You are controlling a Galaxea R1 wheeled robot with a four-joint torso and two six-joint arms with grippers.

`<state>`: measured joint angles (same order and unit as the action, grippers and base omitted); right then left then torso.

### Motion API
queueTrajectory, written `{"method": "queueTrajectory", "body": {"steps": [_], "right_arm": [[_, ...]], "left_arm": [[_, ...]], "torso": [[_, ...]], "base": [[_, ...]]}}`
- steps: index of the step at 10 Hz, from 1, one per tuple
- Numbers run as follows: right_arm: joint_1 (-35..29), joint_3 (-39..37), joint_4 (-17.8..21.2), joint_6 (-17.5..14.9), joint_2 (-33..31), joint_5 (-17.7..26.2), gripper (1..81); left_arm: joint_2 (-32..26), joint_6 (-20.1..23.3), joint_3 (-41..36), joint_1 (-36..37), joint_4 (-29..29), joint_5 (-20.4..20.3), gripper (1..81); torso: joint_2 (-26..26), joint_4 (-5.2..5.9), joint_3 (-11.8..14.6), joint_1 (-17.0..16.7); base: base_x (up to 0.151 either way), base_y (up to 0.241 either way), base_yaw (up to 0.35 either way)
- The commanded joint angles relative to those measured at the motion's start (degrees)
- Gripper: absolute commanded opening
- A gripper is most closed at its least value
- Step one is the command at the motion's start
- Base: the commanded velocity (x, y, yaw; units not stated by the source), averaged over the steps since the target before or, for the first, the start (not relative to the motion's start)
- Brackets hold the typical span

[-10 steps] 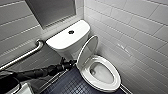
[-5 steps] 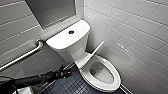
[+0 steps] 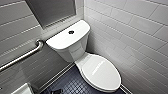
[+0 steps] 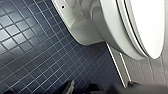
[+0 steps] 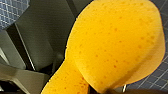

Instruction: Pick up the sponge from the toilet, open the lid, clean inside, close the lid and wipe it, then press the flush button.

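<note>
Wipe closed lid with sponge grasped in right gripper. Press flat, stroking from lid's hinge end outward. Avoid flush button behind lid.

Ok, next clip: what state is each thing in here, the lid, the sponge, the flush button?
lid: down, shut flat over the toilet.
sponge: off the toilet, held up close to the right wrist camera, above the floor tiles.
flush button: bare on the tank top, nothing touching it.
</note>
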<state>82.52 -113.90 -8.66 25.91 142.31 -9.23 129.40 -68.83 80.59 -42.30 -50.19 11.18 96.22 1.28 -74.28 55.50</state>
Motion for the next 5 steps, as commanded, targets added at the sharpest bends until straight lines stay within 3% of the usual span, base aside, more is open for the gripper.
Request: {"method": "queueTrajectory", "body": {"steps": [1,5], "right_arm": [[1.6,7.1,-2.6,-0.2,-4.6,3.3,1.0],[1.2,8.6,-3.6,-0.3,-4.9,2.9,1.0]], "left_arm": [[-3.0,1.0,-5.4,-9.6,-14.6,6.0,81.1],[-0.3,1.2,4.0,-21.5,-18.9,7.0,81.1]], "torso": [[0.0,0.00,0.0,0.0],[0.0,0.00,0.0,0.0]], "base": [[0.000,0.000,0.000],[0.000,0.000,0.000]]}}
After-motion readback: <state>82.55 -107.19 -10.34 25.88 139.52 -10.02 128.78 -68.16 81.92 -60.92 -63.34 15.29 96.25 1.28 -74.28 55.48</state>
